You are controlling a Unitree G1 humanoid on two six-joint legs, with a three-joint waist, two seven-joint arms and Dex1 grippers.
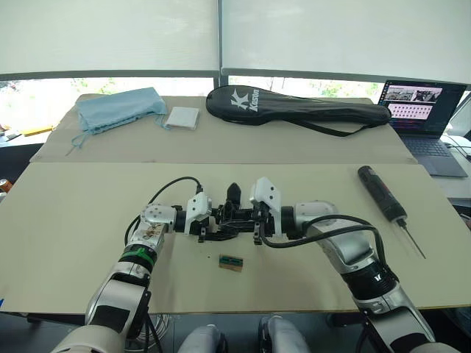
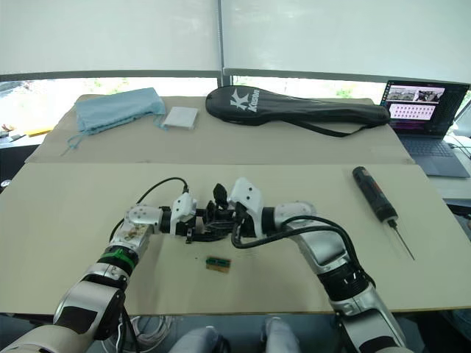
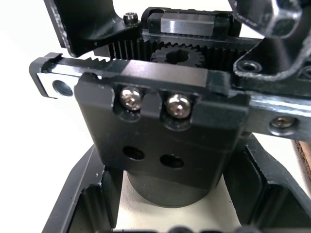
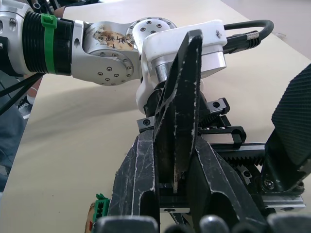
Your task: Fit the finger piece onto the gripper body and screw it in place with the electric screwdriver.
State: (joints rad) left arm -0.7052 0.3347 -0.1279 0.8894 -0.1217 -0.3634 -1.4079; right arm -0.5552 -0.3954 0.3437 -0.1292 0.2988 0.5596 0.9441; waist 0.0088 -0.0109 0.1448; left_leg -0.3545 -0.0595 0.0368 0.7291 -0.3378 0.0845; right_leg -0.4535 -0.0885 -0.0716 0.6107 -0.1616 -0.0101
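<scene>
Both arms are meeting at the middle of the surface [image 1: 66,220], and the fitting step is the one in hand here. The left gripper [image 1: 208,229] is closing its fingers around the gripper body [image 3: 160,145], clamping it on either side of the round base and holding it low, near the surface. In the left wrist view the block's rack, its gear and two silver screws are facing the camera, with two empty holes lower down on the same face.

The right gripper [image 4: 175,160] is pinching the finger piece [image 4: 181,97] between its fingers, the pointed end sticking up and away, and it is bringing the thick base right against the rail of the gripper body. Whether the piece is fully seated, I cannot tell from these angles.

The electric screwdriver [image 1: 383,194] is lying untouched, well apart on the right side of the surface, bit pointing toward the near edge. A small green connector [image 1: 231,262] is sitting just near of the two grippers.

So the screwing has not begun. The next move, as I judge it, calls for settling the finger piece squarely on its mount, holes lined up, with the left gripper bracing the body so the right arm can reach for the screwdriver.
</scene>
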